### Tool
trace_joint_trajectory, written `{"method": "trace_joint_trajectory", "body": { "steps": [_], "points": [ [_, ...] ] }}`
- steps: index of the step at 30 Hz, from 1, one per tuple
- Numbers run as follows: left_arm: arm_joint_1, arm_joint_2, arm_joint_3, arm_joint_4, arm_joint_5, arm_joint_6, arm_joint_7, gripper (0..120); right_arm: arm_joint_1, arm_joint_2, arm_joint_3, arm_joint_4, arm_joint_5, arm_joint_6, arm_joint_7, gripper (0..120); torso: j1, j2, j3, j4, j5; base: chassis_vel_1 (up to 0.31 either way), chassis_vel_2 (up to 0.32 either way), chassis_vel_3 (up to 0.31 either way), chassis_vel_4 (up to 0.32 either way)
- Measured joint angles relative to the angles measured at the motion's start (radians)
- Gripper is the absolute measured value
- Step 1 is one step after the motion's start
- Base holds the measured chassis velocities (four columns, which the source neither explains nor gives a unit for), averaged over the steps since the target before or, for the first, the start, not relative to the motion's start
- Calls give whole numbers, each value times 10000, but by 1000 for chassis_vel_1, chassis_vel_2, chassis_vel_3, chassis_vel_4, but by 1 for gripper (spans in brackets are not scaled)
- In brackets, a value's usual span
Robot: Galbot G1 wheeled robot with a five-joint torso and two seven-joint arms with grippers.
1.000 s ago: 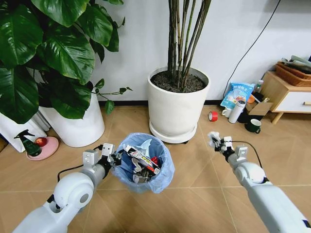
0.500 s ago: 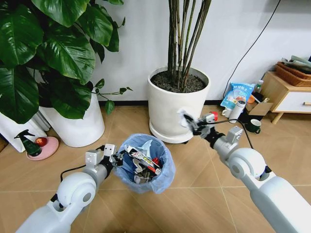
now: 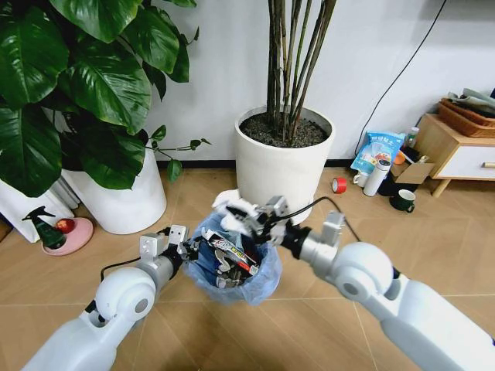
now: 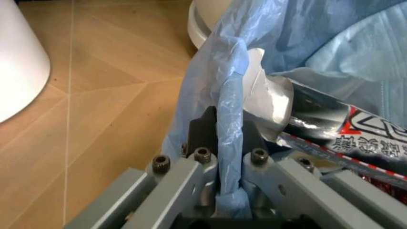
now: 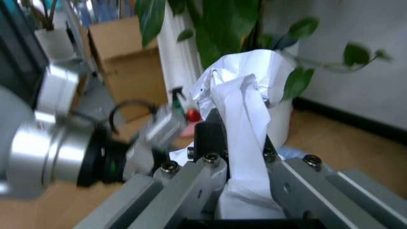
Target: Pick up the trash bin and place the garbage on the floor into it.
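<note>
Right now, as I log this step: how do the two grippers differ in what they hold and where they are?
The left gripper is shut on the trash bin, pinching its blue bag at the rim; the right gripper is shut on a crumpled white tissue. The left sits beside the bin; the right hangs above its opening. Both are clamped shut.

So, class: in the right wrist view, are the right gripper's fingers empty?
No, the right gripper is clamped on a crumpled white tissue that bulges out between its fingers.
</note>
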Motion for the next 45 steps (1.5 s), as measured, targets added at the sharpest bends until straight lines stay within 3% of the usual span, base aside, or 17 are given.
{"method": "trace_joint_trajectory", "body": {
  "steps": [10,13,16,34,38,39,45],
  "points": [
    [-7,83,-115,-62,-64,5,-6,0,511,177,-874,-873,-318,-157,170,0,0,0,0,0,1,0,0,0,0],
    [-12,80,-128,-62,-65,6,-6,0,537,183,-870,-924,-381,-203,136,7,0,0,0,0,1,0,0,0,0],
    [-14,67,-138,-62,-65,5,-7,0,491,173,-798,-917,-378,-204,135,23,0,0,0,0,1,0,0,0,0],
    [46,35,-150,-112,-12,0,-5,0,394,189,-174,-794,-447,-117,420,86,0,-2,0,0,2,0,0,0,0],
    [55,26,-150,-112,-2,-2,-6,0,415,189,-102,-728,-441,-114,482,93,0,-2,0,0,2,0,0,0,0],
    [58,-18,-142,-112,14,-8,-8,0,432,175,-38,-635,-438,-105,534,100,0,-2,-1,0,1,0,0,0,0],
    [109,-95,-162,-110,16,-16,-106,0,98,161,343,-392,-391,-108,748,100,0,-2,0,0,3,0,0,0,0]
  ]
}}
